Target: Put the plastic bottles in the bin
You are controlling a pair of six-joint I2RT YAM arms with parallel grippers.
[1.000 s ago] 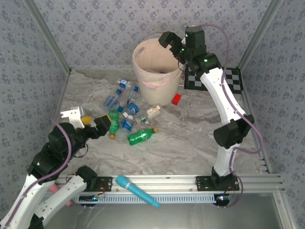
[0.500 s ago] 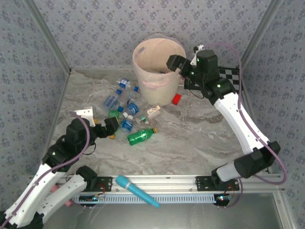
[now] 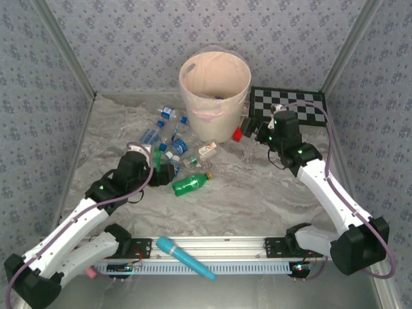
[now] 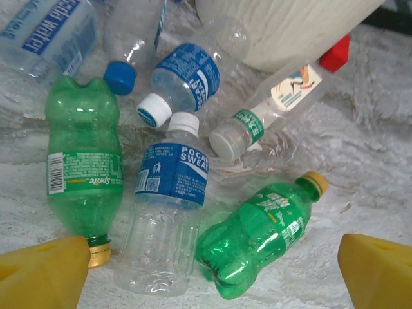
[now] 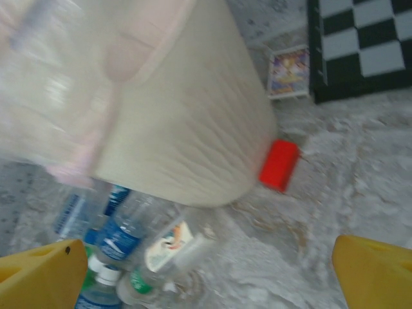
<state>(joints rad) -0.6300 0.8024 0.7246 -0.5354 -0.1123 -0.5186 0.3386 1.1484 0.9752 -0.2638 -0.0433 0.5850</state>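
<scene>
The peach bin (image 3: 193,96) stands at the back centre, with several plastic bottles (image 3: 172,147) scattered on the table to its front left. My left gripper (image 3: 166,172) hovers open over them. In the left wrist view its yellow fingertips (image 4: 45,273) flank a green bottle with a yellow cap (image 4: 261,235) and a clear blue-labelled bottle (image 4: 168,206); another green bottle (image 4: 84,161) lies to the left. My right gripper (image 3: 253,127) is open and empty, well above the table beside the bin's right side. Its blurred wrist view shows the bin's wall (image 5: 180,129) and bottles (image 5: 116,232).
A small red block (image 3: 238,134) lies at the bin's right foot, close to my right gripper. A checkerboard (image 3: 302,103) sits at the back right with a small picture card (image 5: 288,71) beside it. A blue wand (image 3: 185,257) rests on the front rail.
My right arm has swung down from above the bin to its right. My left arm has moved down and slightly right over the bottle cluster.
</scene>
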